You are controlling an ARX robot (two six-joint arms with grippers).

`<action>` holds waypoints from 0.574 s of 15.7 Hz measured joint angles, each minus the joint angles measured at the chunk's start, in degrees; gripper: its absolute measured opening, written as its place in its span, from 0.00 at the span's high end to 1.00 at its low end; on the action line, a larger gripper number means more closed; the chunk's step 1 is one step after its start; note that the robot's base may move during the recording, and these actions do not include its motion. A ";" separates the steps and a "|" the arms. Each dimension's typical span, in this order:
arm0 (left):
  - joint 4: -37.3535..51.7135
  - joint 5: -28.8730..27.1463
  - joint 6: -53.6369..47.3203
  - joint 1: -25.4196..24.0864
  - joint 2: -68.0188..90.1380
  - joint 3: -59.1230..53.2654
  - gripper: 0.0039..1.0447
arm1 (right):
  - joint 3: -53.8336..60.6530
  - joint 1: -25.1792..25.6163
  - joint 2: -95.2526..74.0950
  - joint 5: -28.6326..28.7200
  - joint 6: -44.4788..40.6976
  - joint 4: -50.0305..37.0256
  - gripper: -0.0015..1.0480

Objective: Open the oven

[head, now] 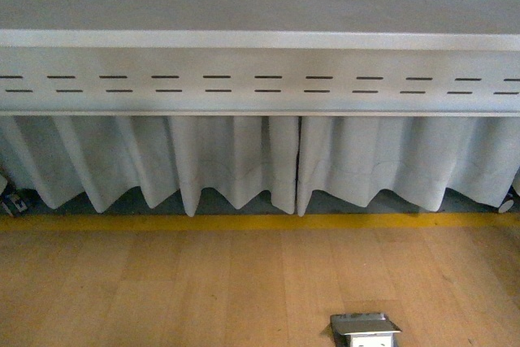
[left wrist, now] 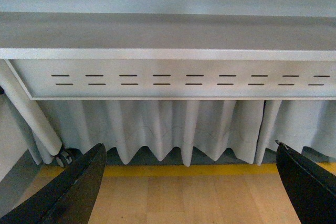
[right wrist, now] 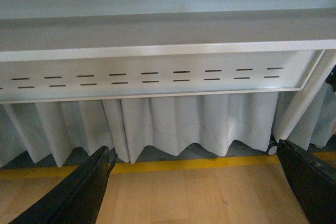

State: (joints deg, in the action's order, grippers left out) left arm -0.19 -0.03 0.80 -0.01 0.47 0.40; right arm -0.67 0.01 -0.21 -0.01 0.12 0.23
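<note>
The oven is out of view in all three views. My left gripper [left wrist: 191,182] is open, its two black fingers [left wrist: 73,187] wide apart at the edges of the left wrist view, with only wooden floor between them. My right gripper [right wrist: 194,184] is open too, its black fingers [right wrist: 79,192] spread wide over the same kind of floor, holding nothing. Neither arm shows in the front view.
A grey table with a slotted front panel [head: 260,83] spans the front view, with a white pleated curtain [head: 244,160] hanging below it. A yellow line [head: 244,221] runs along the wooden floor [head: 162,290]. A metal floor box [head: 364,329] sits near the bottom. A table leg with a caster [left wrist: 31,111] stands aside.
</note>
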 joint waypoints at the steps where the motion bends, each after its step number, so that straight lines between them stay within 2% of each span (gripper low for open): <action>1: 0.00 0.00 0.00 0.02 0.00 0.00 0.06 | 0.00 0.00 0.00 0.00 0.00 0.00 0.06; 9: 0.00 0.00 0.00 0.00 0.00 0.00 0.06 | -0.02 0.00 0.00 0.00 0.00 0.00 0.06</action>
State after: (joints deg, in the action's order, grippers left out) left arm -0.19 -0.03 0.80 -0.01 0.47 0.40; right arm -0.69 0.01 -0.21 -0.01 0.12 0.23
